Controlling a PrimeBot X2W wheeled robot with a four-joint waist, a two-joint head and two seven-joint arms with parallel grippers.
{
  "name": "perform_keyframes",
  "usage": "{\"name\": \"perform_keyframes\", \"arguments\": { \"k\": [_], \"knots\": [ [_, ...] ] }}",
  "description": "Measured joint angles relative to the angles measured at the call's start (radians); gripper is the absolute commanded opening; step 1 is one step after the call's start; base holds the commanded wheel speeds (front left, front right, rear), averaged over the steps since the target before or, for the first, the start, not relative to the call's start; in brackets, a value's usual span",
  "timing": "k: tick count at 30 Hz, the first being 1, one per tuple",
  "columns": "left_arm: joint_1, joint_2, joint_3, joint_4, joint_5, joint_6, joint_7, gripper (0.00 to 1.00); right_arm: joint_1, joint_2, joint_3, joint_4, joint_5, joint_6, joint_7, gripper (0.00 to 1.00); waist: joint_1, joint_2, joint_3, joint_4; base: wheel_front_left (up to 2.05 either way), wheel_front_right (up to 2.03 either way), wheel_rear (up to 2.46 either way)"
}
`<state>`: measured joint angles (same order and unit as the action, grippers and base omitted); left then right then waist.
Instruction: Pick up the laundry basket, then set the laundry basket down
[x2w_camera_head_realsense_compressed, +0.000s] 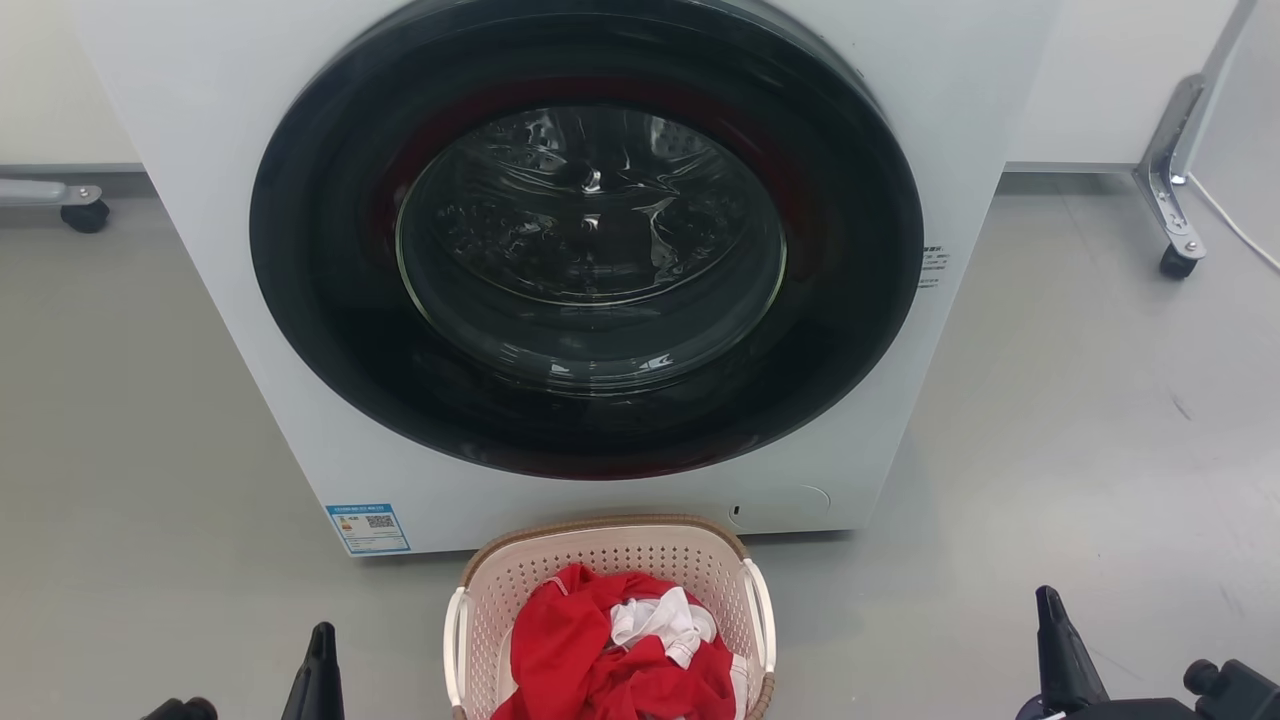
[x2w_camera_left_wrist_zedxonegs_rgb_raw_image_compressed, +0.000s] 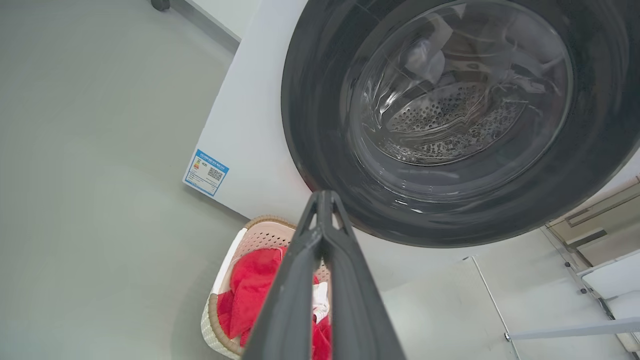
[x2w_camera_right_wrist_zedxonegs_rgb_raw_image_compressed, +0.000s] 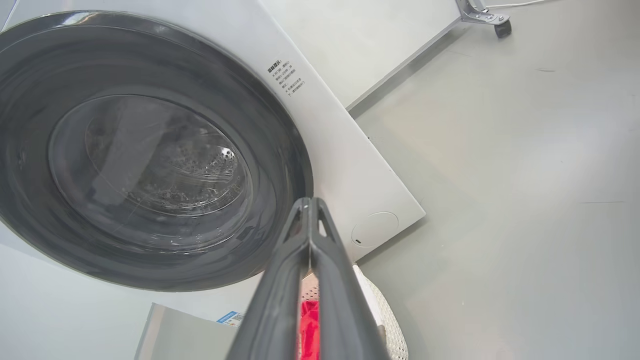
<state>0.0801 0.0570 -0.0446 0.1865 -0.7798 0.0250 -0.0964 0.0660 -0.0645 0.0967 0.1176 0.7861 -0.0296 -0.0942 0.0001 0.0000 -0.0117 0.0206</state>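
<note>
1. The laundry basket sat on the floor at bottom centre of the head view, just in front of the washing machine, holding red and white clothes.
2. It looked like light, stiff plastic, and the white loop handles on its two sides seemed the best holds.
3. The left gripper stood at lower left and the right gripper at lower right. Both were apart from the basket, with fingers pressed together and empty.

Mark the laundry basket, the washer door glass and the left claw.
laundry basket (x2w_camera_head_realsense_compressed: 650, 553): head view, perforated back wall.
washer door glass (x2w_camera_head_realsense_compressed: 590, 230): head view, centre of the glass.
left claw (x2w_camera_left_wrist_zedxonegs_rgb_raw_image_compressed: 325, 198): left wrist view, where its fingertips meet.
</note>
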Motion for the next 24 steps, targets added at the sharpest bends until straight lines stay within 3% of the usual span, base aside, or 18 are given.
{"name": "perform_keyframes", "arguments": {
  "k": [24],
  "knots": [
    [-0.062, -0.004, 0.059, 0.046, -0.354, -0.062, 0.094, 0.0, -0.062, 0.011, -0.099, 0.081, 0.354, 0.065, 0.092, 0.0, 0.0, 0.0, 0.006, -0.009, 0.0, 0.0, 0.0]
  ]
}}
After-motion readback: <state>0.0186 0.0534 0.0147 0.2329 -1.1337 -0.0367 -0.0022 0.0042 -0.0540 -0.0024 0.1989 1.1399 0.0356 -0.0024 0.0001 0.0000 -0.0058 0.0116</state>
